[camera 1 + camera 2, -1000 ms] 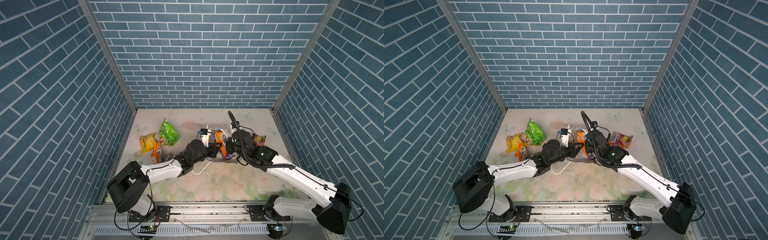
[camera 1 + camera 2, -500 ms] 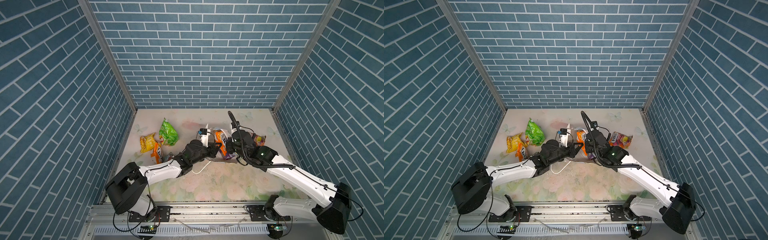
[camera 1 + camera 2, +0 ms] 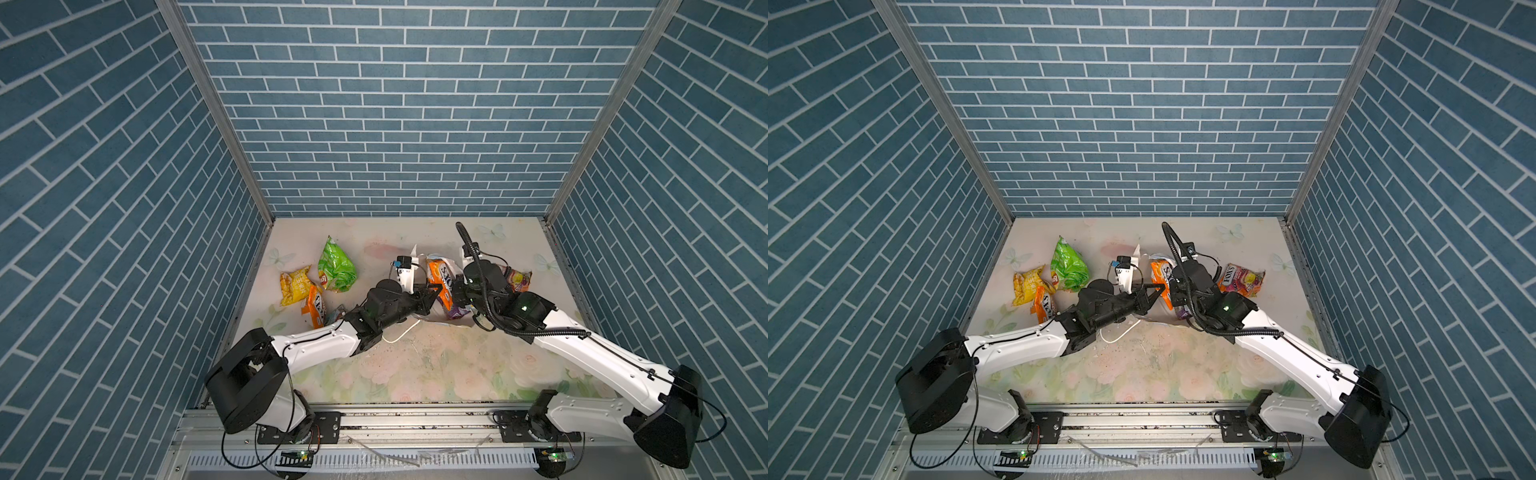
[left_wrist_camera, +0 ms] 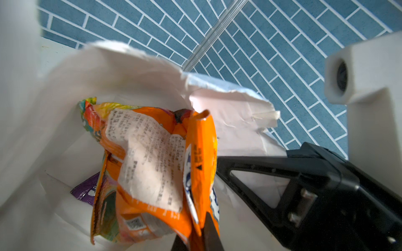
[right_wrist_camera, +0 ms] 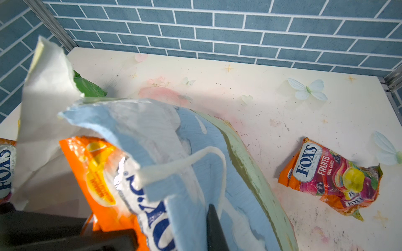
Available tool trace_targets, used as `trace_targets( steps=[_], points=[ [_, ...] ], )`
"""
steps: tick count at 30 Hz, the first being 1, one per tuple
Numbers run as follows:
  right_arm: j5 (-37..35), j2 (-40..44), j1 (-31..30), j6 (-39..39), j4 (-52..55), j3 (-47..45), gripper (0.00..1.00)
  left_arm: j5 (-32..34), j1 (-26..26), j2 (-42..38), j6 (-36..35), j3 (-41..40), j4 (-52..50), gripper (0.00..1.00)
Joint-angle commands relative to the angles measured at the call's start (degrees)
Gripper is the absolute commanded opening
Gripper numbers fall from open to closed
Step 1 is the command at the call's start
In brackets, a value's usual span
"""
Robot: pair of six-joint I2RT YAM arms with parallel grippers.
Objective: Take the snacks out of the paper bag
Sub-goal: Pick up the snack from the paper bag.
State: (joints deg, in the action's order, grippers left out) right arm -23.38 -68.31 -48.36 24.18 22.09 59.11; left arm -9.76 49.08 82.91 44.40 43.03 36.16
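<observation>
Ref: table point(image 3: 415, 374) read as a clock face in both top views, 12 = rear wall.

1. Paper bag point(image 5: 195, 141): pos. table ctr, between the two arms. Mouth opens toward approx. 9 o'clock and upward; exact tilt can't be told, arms cover most of it.
2. L claw point(image 4: 195, 236): narrow, clamped on orange FOX'S packet point(image 3: 441, 276) at the bag mouth. Packet long axis approx. 12–6; gripped near its 6 o'clock end.
3. R claw point(image 3: 1177, 296): closed on the bag wall. One finger point(image 5: 214, 226) lies against the blue printed side.
4. Purple packet point(image 4: 84, 191): inside bag, deep down.
5. Out on table:
- Green chip bag point(image 3: 336, 270) at 10 o'clock, narrow end toward 12.
- Yellow packet point(image 3: 295, 284) and second orange packet point(image 3: 313, 305), touching, at 9.
- FOX'S Fruits pack point(image 5: 330, 176) at 3 o'clock of the bag, long axis approx. 9–3.
</observation>
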Motion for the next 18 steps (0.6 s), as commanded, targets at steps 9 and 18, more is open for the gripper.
trace_targets(
  steps=[9,18],
  points=[
    [-1.96,-0.33,0.15,0.87,3.31,0.94,0.0,1.07,-0.83,-3.87,-0.81,-0.83,4.19,0.0],
    [-1.94,-0.16,0.19,0.91,3.32,0.97,0.0,2.02,-0.96,-5.63,-1.16,-1.63,3.75,0.0]
  ],
)
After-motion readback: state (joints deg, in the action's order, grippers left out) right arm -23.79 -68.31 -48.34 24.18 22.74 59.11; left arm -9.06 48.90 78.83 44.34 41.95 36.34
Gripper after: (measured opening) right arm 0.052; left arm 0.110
